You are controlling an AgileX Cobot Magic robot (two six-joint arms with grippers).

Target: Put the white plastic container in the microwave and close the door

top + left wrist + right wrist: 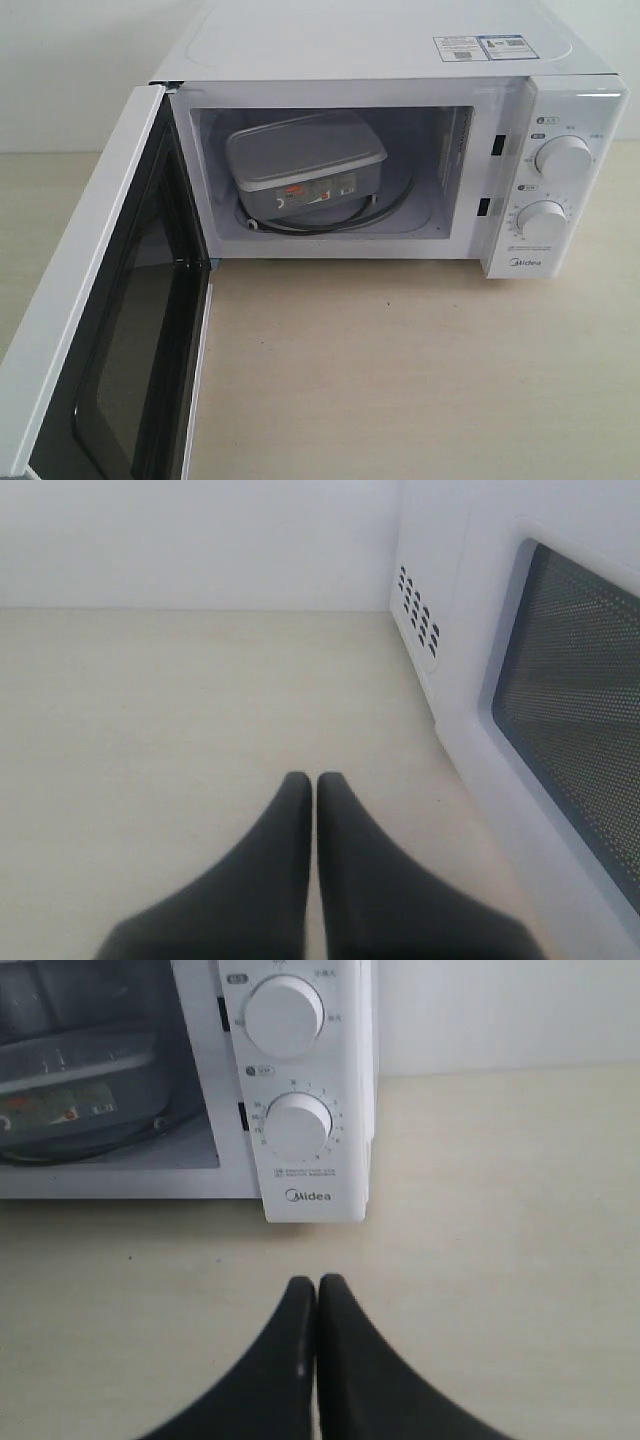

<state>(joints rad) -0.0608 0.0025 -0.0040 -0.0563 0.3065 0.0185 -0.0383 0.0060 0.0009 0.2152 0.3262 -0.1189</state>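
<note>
- Inside the microwave [380, 50], the rounded white plastic container [305, 160] was shown whole by the exterior view alone.
- Dotted mesh [585, 710] on the door [470, 720] was shown only beside the left gripper [316, 782], pinched closed and empty; right gripper [317, 1284] likewise.

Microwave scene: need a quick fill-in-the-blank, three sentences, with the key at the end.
1. The white plastic container sits ____ the microwave.
2. The door is swung ____.
3. The right gripper is ____ and holds nothing.
Missing words: inside; open; shut.
</note>
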